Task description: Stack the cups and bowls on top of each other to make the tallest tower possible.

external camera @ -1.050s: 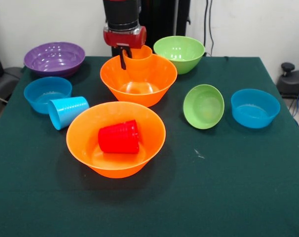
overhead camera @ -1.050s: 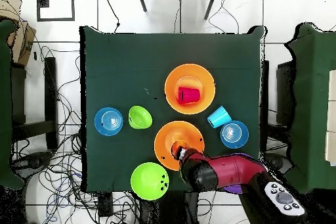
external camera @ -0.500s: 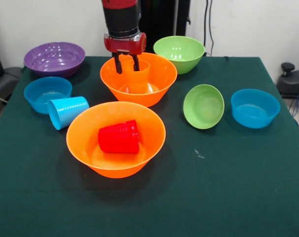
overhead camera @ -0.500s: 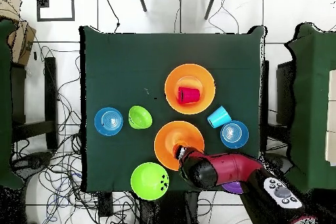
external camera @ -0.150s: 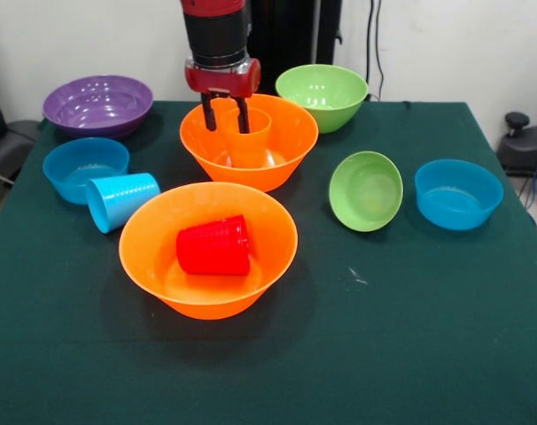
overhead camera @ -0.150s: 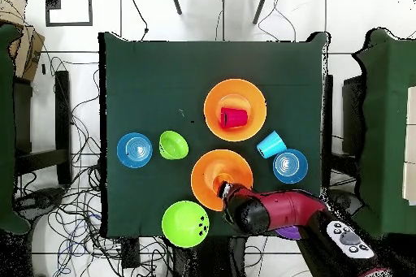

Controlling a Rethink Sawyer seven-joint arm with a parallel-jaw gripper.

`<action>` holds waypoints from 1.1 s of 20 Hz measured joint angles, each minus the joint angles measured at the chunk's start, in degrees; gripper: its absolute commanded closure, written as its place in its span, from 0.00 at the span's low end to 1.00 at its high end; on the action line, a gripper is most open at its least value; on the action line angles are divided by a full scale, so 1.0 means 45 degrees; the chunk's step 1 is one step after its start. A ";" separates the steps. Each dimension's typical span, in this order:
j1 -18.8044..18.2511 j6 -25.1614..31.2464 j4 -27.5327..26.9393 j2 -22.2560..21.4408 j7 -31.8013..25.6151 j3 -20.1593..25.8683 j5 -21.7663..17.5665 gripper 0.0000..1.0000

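My gripper (external camera @ -0.150s: pixel 225 117) hangs over the far large orange bowl (external camera @ -0.150s: pixel 286 146) and is open around the left wall of the upright orange cup (external camera @ -0.150s: pixel 252 137), standing inside that bowl. In the overhead view the arm covers the bowl's (overhead camera @ -0.150s: pixel 207 168) lower right part, and the orange cup (overhead camera @ -0.150s: pixel 219 185) peeks out beside it. The near large orange bowl (external camera @ -0.150s: pixel 153 239) holds the red cup (external camera @ -0.150s: pixel 214 245) lying on its side. A light blue cup (external camera @ -0.150s: pixel 122 199) lies tipped on the cloth to its left. No tower stands; every bowl sits singly.
The purple bowl (external camera @ -0.150s: pixel 97 104) sits at the back left and the large green bowl (external camera @ -0.150s: pixel 322 93) at the back right. A small blue bowl (external camera @ -0.150s: pixel 84 166) is at the left, another (external camera @ -0.150s: pixel 458 193) at the right. Between bowls, the small green bowl (external camera @ -0.150s: pixel 366 190) leans tilted.
The gripper has let the orange cup down into the far orange bowl from just above it. Nothing else has moved.
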 measured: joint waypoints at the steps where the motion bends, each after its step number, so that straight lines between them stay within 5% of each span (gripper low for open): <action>1: 0.0000 0.0000 0.0000 0.0000 0.0000 -0.0013 0.0000 0.00; 13: -0.0069 0.0000 0.0068 -0.0284 0.0000 -0.0018 -0.0001 0.00; 22: -0.0689 0.0016 0.0797 -0.1609 0.0000 0.0310 0.0205 0.00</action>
